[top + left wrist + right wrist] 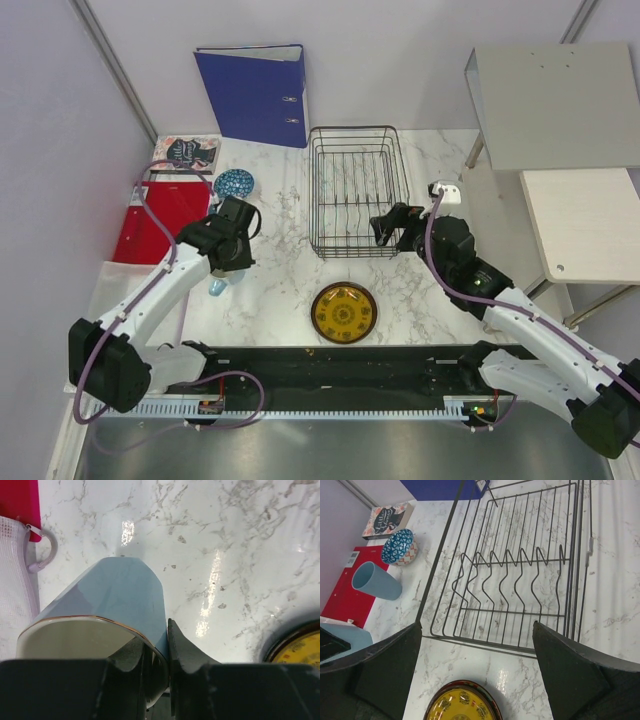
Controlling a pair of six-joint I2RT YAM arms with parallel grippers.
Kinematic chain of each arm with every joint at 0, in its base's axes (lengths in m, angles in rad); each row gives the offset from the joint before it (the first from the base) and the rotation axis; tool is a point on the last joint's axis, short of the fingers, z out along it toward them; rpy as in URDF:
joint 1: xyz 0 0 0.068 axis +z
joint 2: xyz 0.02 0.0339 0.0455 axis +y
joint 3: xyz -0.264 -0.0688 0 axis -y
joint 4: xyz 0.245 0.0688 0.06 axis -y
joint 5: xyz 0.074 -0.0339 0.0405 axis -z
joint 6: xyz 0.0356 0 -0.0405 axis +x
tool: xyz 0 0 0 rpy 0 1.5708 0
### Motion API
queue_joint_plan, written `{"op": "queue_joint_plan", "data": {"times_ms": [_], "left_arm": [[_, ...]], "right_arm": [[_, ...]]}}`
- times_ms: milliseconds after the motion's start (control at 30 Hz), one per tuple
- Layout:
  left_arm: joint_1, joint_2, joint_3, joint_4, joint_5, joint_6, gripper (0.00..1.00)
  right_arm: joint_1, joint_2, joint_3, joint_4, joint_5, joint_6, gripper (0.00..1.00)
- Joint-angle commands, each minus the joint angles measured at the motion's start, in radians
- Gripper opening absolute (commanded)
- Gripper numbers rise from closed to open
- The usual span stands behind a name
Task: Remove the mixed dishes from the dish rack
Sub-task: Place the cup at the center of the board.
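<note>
left tool [157, 650] pinches cup [115, 595] rim | right tool [476, 627] wide, facing dish rack [311, 190]

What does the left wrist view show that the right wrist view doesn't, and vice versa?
Left wrist only: a white mesh pouch. Right wrist only: the empty dish rack, the patterned bowl, a second cup standing upright, a book, and the open right gripper. Both: the left gripper pinching the rim of a pale blue cup, the yellow plate and the marble table.
</note>
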Motion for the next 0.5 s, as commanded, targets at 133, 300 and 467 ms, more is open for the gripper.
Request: {"op": "queue_joint_plan", "data": {"times_ms": [133,300,467], "left_arm": [[0.016,0.166,0.071,0.091,-0.113,0.018,0.02],[0.044,0.271,0.143,0.115,-0.086,0.027,0.02],[0.088,0.321,0.163,0.155,-0.036,0.033,0.02]], "right_arm": [[0.003,-0.033,-0.038,-0.007,0.018,-0.024,0.98],[0.004,-0.039,-0.057,-0.002,0.001,-0.014,0.98],[0.004,-0.055,-0.077,0.001,-0.002,-0.02,0.98]]}}
